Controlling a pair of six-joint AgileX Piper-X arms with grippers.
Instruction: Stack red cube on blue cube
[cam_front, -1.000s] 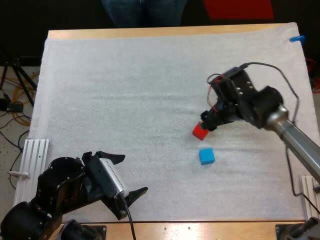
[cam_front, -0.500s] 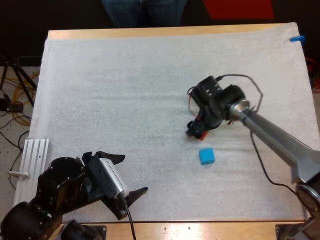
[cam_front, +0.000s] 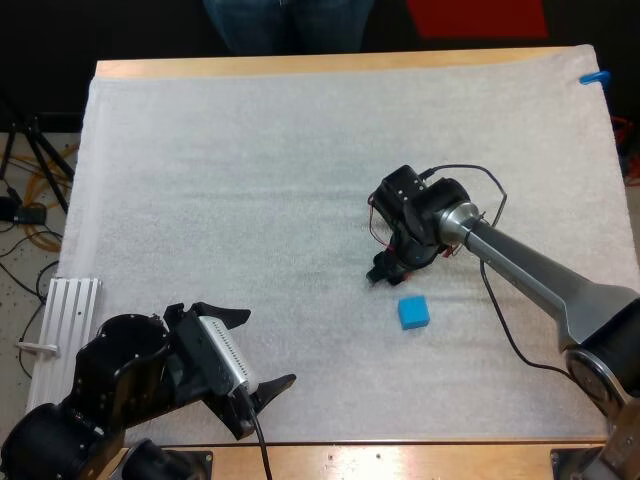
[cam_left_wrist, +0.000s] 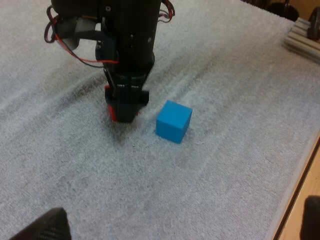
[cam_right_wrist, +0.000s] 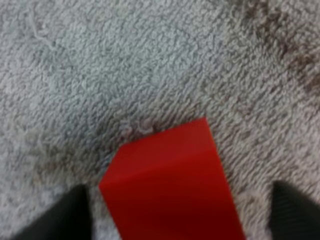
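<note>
While its two black fingers (cam_right_wrist: 75, 212) stand apart on either side of the small red plastic cube (cam_right_wrist: 170, 175), pressing on neither face, the right gripper (cam_front: 385, 272) sits low on the white towelling mat (cam_front: 250, 180), astride its target. By this showing the step in hand is the grasp: the red cube rests on the mat, not yet lifted. Just beside it, on the robot's side and not touching, lies the small bright blue cube (cam_front: 413, 312), its top bare. The next move calls for closing squarely on the red cube, raising it clear, then carrying it the short way over the blue one. The left gripper (cam_front: 268, 348) hangs well apart near the mat's near edge, fingers spread, holding nothing.
</note>
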